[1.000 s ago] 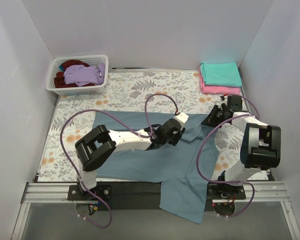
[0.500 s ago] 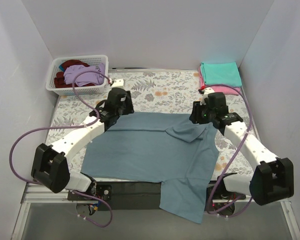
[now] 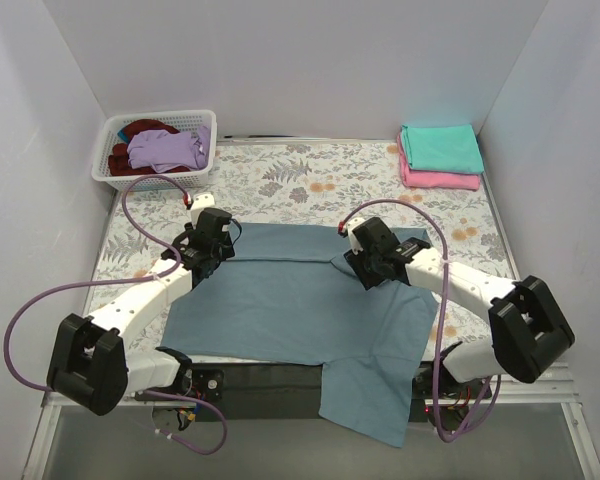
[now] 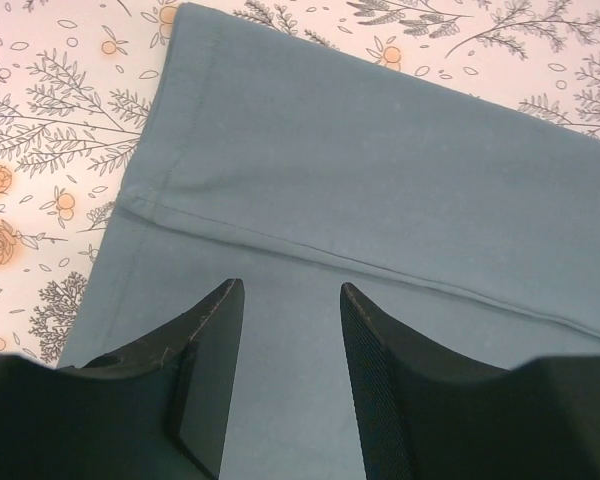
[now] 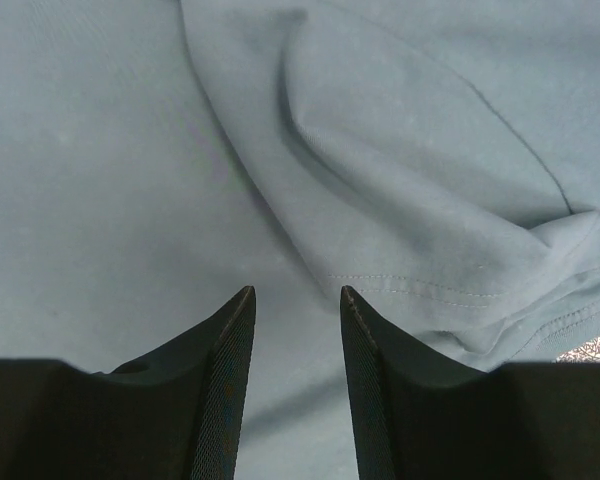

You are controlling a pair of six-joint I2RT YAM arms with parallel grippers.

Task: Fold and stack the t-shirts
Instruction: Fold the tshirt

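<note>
Wrist views show left gripper (image 4: 290, 290) and right gripper (image 5: 297, 292) half-open, empty, over the spread slate blue-grey cotton t-shirt (image 3: 290, 300); next, probably pinch edges to fold.

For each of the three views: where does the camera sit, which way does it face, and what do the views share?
Top external: high behind the bases, looking down on table, basket, folded stack and spread blue-grey shirt; left arm and right arm show fully.
Left wrist: on the left arm, facing down at the shirt's far-left corner; its open jaws at the bottom.
Right wrist: on the right arm, facing down at a folded-over sleeve; open jaws at the bottom.
Shared: all show the shirt.
</note>
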